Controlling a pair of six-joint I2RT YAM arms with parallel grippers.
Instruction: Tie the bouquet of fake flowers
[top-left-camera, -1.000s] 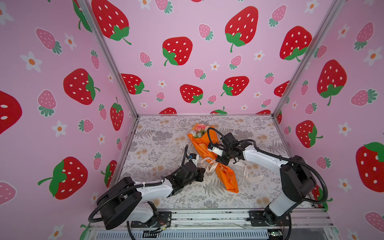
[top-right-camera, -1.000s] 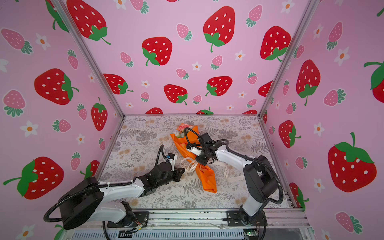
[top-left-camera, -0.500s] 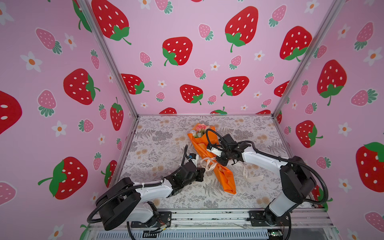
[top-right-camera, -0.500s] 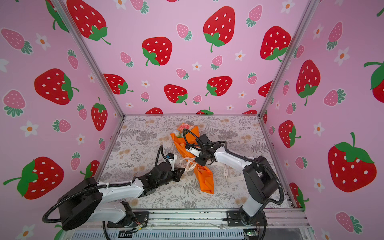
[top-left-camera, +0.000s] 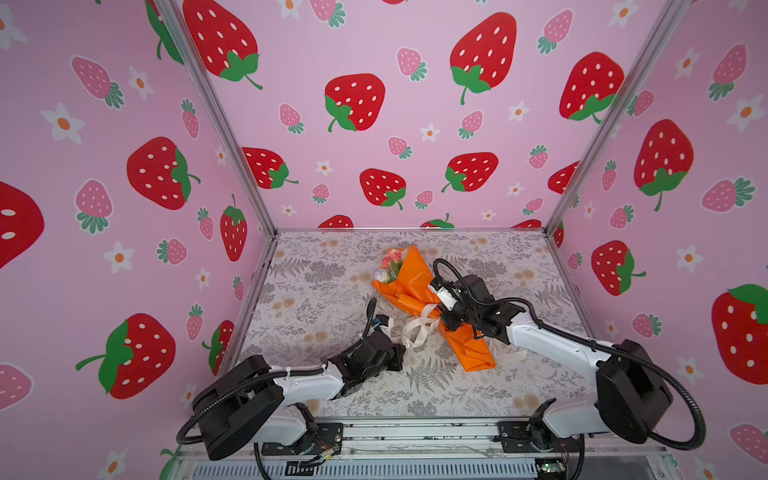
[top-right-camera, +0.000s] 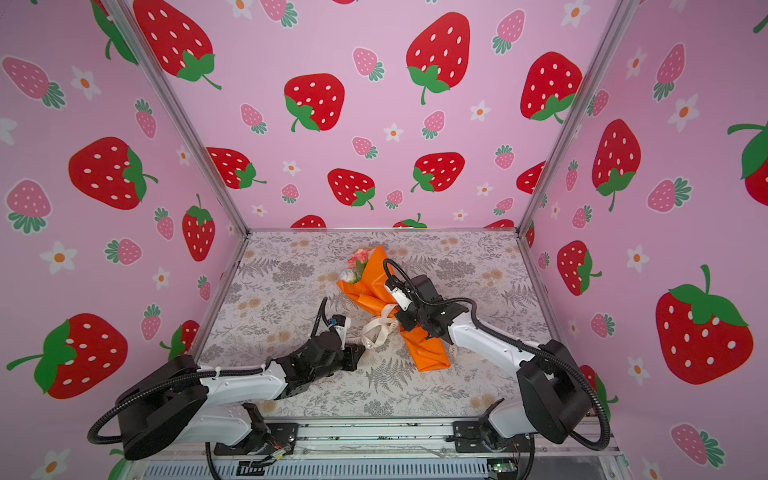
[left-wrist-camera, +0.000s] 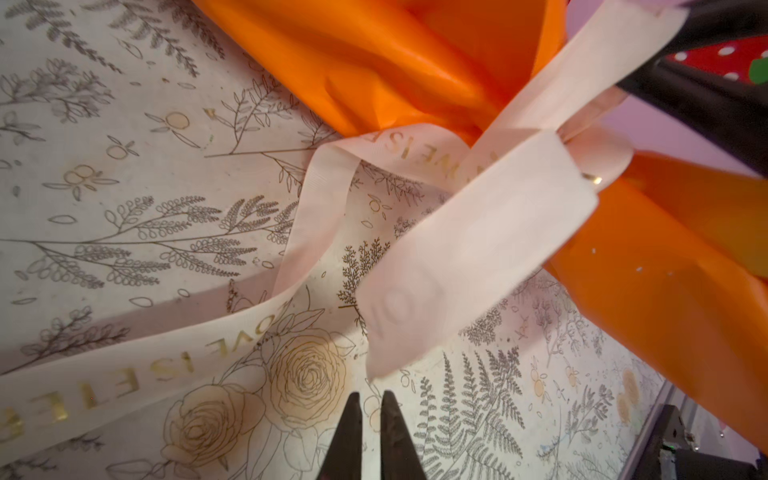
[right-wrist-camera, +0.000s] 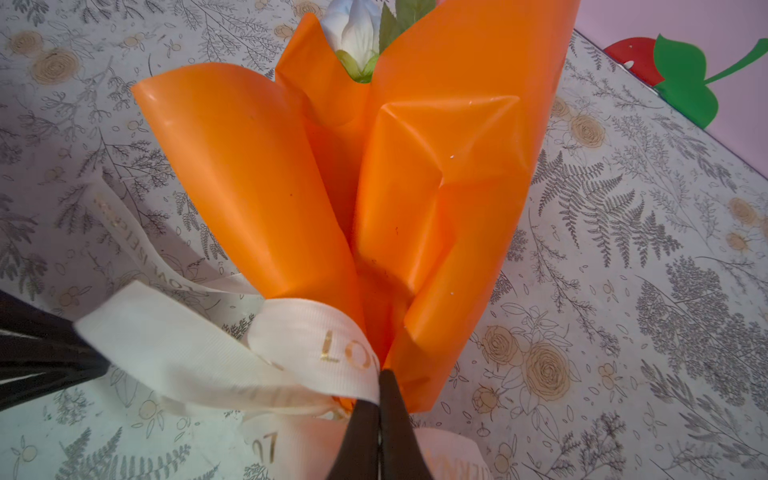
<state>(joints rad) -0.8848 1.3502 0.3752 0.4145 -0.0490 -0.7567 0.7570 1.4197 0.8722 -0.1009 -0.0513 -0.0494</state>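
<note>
Orange wrapping paper (top-left-camera: 417, 286) around your bouquet of fake flowers (top-left-camera: 390, 266), lying on the table (top-left-camera: 324, 274), heads toward the back wall (top-left-camera: 395, 137), your right gripper (right-wrist-camera: 380, 376) pinched onto the cream ribbon (right-wrist-camera: 307, 332) at its waist, your left gripper (left-wrist-camera: 370, 405) narrowly parted, empty, ribbon tail just ahead.

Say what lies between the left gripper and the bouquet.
The cream ribbon, loose loop and end, lies between the left gripper and bouquet of fake flowers; clearest in the left wrist view.

The cream ribbon (left-wrist-camera: 478, 232) (gold-lettered) cinches orange wrapping paper (left-wrist-camera: 374, 62).
</note>
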